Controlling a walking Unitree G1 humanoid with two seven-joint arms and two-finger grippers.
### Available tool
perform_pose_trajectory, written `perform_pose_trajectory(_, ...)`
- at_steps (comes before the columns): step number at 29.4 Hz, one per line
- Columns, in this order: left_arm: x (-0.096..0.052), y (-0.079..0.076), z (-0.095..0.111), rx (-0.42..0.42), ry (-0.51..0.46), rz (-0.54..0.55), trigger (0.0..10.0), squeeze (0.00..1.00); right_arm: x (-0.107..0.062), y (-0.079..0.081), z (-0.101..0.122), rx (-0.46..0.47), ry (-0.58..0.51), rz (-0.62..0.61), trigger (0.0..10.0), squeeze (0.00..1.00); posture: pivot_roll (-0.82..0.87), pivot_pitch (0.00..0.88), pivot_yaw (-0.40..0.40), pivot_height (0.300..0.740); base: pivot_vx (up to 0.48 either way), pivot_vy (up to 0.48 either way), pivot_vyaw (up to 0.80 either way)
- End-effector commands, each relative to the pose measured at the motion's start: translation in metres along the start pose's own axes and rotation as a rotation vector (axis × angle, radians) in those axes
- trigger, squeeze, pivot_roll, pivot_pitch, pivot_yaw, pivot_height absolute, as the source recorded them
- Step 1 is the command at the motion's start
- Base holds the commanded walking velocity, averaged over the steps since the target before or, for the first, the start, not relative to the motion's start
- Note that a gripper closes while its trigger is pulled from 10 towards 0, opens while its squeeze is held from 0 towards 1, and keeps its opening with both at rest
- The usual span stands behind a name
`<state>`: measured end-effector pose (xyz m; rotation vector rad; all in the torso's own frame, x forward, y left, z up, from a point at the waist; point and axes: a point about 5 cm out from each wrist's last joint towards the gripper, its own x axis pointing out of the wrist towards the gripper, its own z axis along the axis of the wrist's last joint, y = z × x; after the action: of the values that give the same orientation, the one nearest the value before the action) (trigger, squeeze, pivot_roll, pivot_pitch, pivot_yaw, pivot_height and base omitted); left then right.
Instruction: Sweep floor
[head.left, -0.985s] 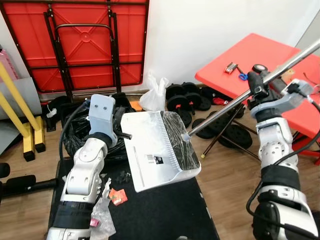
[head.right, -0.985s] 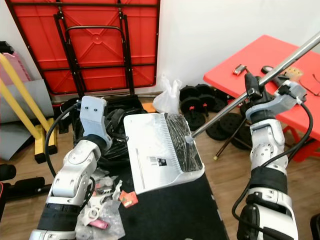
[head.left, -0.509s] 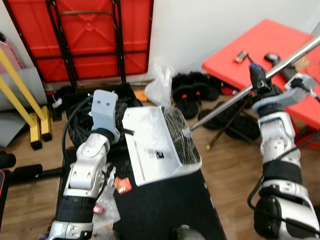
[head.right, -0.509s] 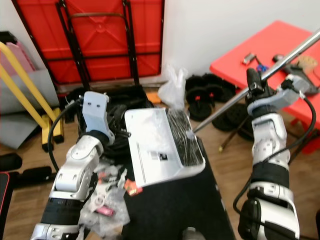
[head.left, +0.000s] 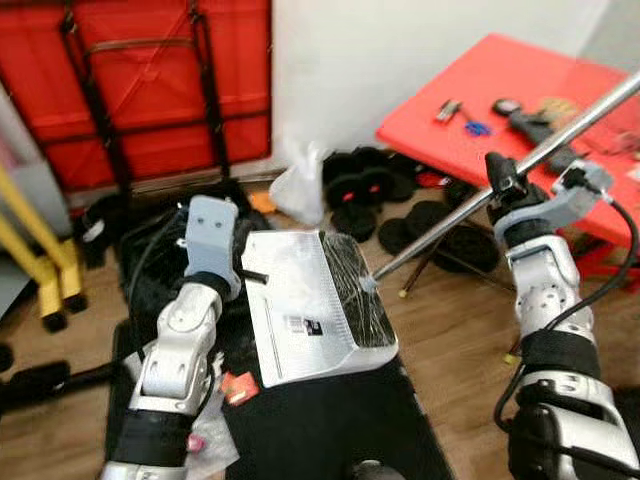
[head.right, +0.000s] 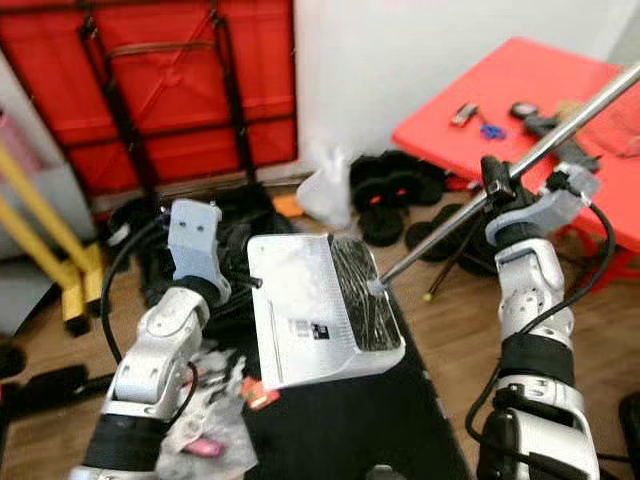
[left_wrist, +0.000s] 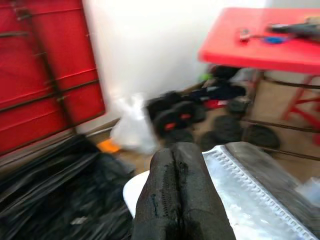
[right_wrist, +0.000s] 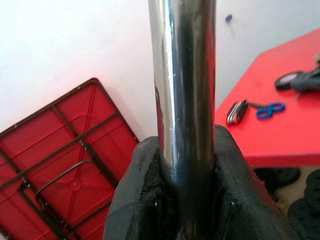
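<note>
My left gripper (head.left: 249, 273) is shut on the left edge of a white dustpan (head.left: 297, 305), which hangs tilted above a black mat (head.left: 320, 425). In the left wrist view the fingers (left_wrist: 177, 197) are pressed together, with the pan's ribbed lip (left_wrist: 250, 200) beyond them. My right gripper (head.left: 497, 187) is shut on a long silver broom pole (head.left: 565, 127) that slants down to the left. The pole's black bristle head (head.left: 360, 297) rests in the pan's right side. In the right wrist view both fingers (right_wrist: 145, 200) clamp the pole (right_wrist: 185, 100).
A red table (head.left: 470, 95) with small tools stands at the right, with black weight plates (head.left: 372, 205) beneath it. A folded red table (head.left: 130, 90) leans on the wall. A white bag (head.left: 300, 187) and black cables (head.left: 150, 265) lie on the wooden floor, and scraps of litter on the black mat.
The whole picture has shifted and blurred, so the camera has moved. Both grippers keep their hold, and the dustpan and broom stand the same relative to each other.
</note>
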<state>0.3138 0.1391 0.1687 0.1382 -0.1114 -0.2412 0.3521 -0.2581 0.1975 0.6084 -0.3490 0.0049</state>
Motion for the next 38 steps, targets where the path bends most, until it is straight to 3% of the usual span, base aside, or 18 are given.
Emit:
perform_pose_trajectory(1,-0.001,-0.001,-0.002,0.008,0.005,-0.017,10.0,0.00,0.003,0.007,0.012,0.010,-0.054,0.033,10.0,0.00,-0.12,0.067,-0.124,0.740,0.307,0.000,0.00)
perform_pose_trajectory(13,-0.001,-0.001,-0.001,0.009,0.000,-0.018,10.0,0.00,0.003,0.013,0.009,-0.003,-0.041,0.057,10.0,0.00,-0.12,0.071,-0.129,0.740,0.311,0.000,-0.27)
perform_pose_trajectory(18,-0.001,-0.001,-0.001,0.008,-0.003,-0.016,10.0,0.00,0.003,0.021,0.003,-0.052,-0.009,0.091,10.0,0.00,-0.12,0.072,-0.132,0.740,0.312,0.000,0.00)
perform_pose_trajectory(38,0.000,0.000,0.002,0.003,-0.012,-0.007,10.0,0.00,0.006,0.030,0.006,-0.066,-0.012,0.130,10.0,0.00,-0.13,0.077,-0.143,0.740,0.314,0.000,0.00)
